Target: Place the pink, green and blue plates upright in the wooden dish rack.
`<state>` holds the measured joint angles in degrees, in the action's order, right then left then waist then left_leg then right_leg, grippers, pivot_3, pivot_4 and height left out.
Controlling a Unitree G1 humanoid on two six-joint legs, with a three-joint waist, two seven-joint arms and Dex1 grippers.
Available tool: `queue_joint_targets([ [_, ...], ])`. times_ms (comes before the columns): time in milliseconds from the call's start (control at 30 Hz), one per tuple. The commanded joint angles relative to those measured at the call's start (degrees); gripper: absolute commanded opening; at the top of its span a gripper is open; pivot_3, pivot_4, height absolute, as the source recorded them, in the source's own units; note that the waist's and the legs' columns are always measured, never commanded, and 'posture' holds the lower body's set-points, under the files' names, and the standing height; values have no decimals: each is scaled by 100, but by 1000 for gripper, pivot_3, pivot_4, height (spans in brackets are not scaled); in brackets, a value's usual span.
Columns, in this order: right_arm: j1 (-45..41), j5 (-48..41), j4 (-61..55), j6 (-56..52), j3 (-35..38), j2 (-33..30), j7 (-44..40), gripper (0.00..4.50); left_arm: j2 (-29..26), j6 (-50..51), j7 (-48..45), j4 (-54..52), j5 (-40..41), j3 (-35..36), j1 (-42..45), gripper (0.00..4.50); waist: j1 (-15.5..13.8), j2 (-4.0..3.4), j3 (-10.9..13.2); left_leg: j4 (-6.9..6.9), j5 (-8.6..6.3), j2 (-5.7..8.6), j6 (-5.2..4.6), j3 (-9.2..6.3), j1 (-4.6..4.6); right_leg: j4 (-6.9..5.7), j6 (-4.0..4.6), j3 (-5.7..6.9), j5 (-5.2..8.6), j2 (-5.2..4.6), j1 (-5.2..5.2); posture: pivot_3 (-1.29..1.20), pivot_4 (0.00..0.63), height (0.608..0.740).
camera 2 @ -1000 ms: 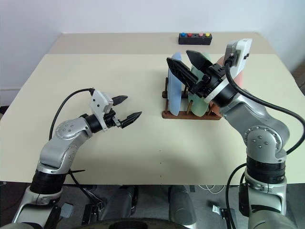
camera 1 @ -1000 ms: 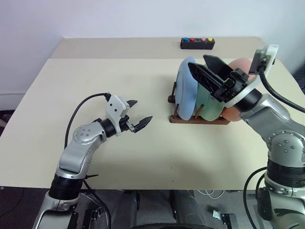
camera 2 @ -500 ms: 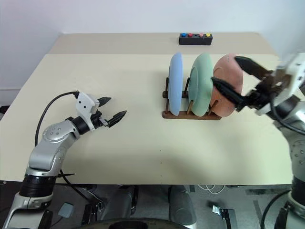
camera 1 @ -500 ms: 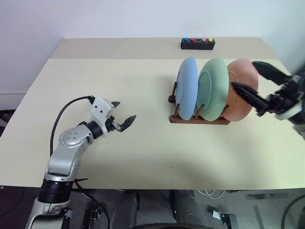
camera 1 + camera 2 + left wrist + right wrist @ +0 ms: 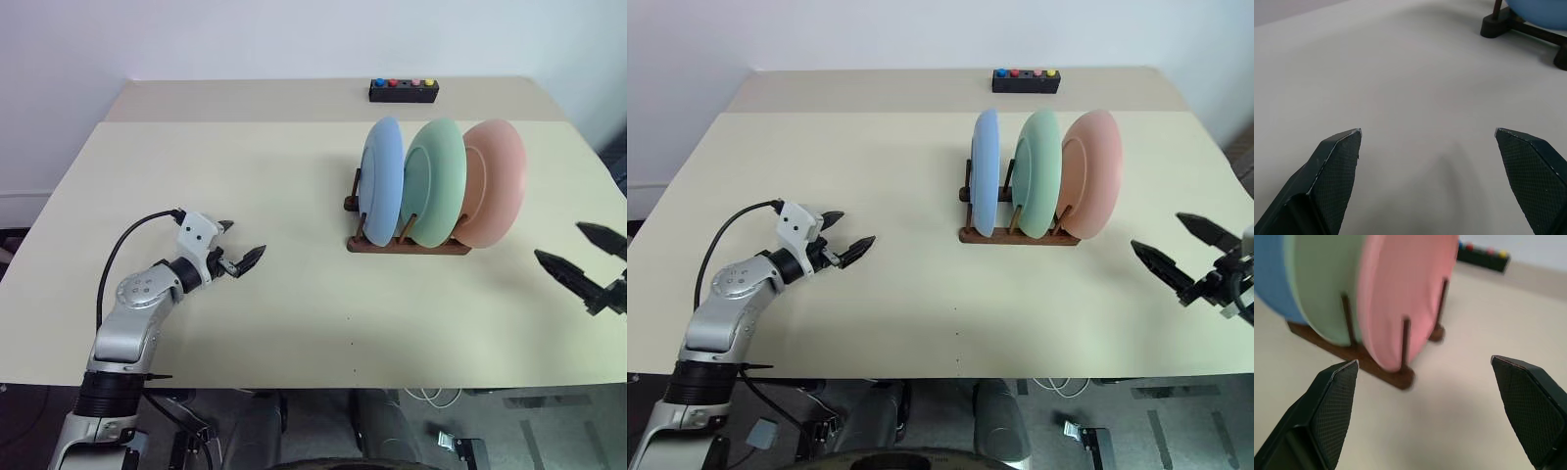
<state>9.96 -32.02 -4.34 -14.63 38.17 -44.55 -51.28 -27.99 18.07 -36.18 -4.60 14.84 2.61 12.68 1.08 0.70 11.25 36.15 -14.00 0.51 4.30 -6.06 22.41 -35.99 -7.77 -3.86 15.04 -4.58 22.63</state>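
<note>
Standing racked, the three plates (image 5: 438, 183) sit well apart from both arms' spread, empty fingers (image 5: 566, 272)

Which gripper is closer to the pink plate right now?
Right. The right gripper hangs open just off the pink plate, on the rack's right end; the left gripper is open far across the table, beyond the blue plate.

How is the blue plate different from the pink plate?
The blue plate is blue, and the pink plate is pink. The blue plate stands at the left end of the wooden dish rack, the pink plate at the right end, with the green plate between them. The pink plate stands nearer the right gripper, the blue plate nearer the left gripper. Both are round, look about the same size, and stand upright.
</note>
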Motion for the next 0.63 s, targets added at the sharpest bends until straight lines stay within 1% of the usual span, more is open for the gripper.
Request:
queue_joint_targets([
  [33, -285, 673, 450, 529, -410, 314, 608, 4423, -16, -210, -41, -40, -42, 25, -10, 4500, 5, 2, 0, 0, 0, 0, 0, 0, 0, -2, 0, 0, 0, 0, 1, 0, 150, 734],
  [100, -470, 799, 781, 790, -570, 423, 610, 4423, 26, -218, -3, -58, -80, -14, -53, 4500, -3, -6, 0, 0, 0, 0, 0, 1, 0, -2, 0, -1, 0, -1, 2, 0, 150, 734],
  [200, -591, 819, 1045, 958, -746, 418, 417, 4423, 56, -185, 23, -163, -74, -32, -138, 4500, -6, -10, 0, -1, 0, 1, 0, 2, 0, -2, -1, -2, -1, -2, 2, 0, 150, 734],
  [633, -866, 850, 1658, 1246, -891, 418, 221, 4423, 115, 73, 92, -502, -27, -91, -534, 4500, 1, -10, -1, -2, 0, 1, 0, 0, -2, -4, -5, -2, -3, -1, 0, 0, 150, 734],
])
